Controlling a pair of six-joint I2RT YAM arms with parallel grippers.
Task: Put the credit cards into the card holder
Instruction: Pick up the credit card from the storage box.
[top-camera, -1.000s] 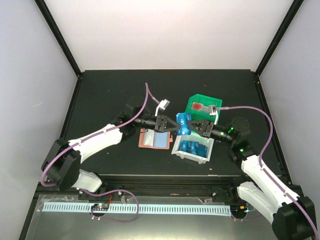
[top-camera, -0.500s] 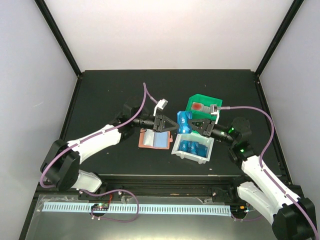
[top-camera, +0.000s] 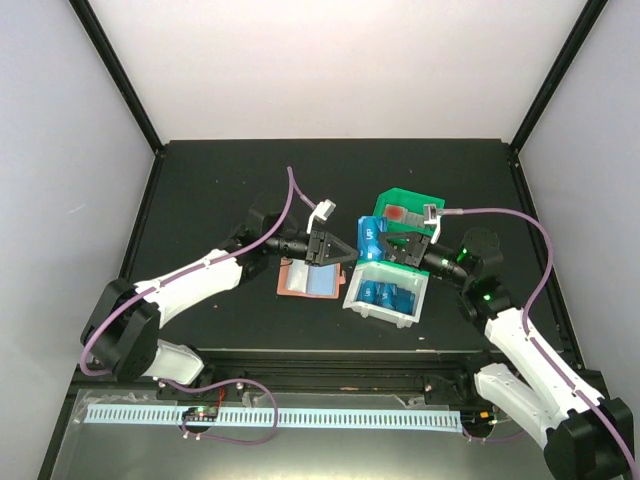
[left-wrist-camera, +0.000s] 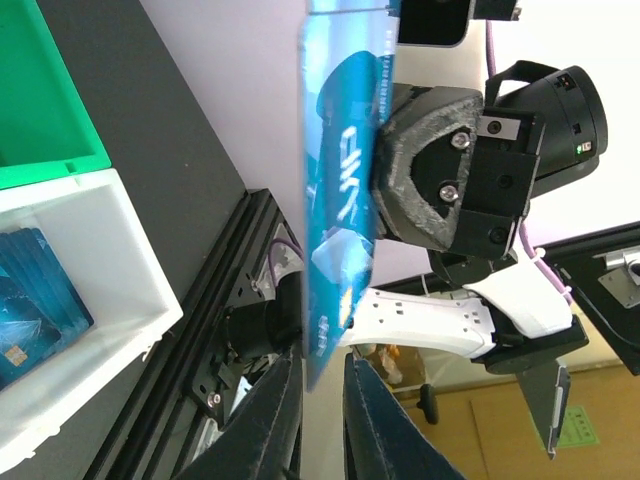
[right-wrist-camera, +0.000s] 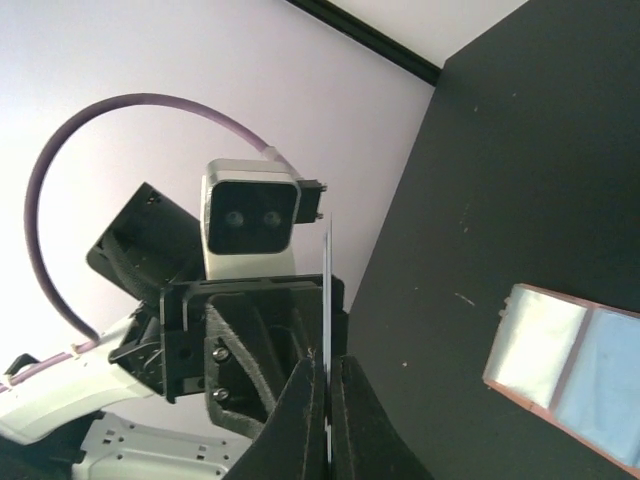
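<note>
Currently held card (top-camera: 367, 240): upright on its long axis, pinched by right gripper (right-wrist-camera: 326, 385).
Left gripper (left-wrist-camera: 318, 415): fingers (left-wrist-camera: 272, 420) flank card's lower end; grip uncertain.
Wallet (top-camera: 308, 281): open on table (top-camera: 220, 200), beneath left gripper; left arm nearer.

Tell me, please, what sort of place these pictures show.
Probably a laboratory robot cell, not a home or shop: a black table boxed in by plain white panels and black frame posts, with the left arm and right arm bolted at its near edge.
</note>
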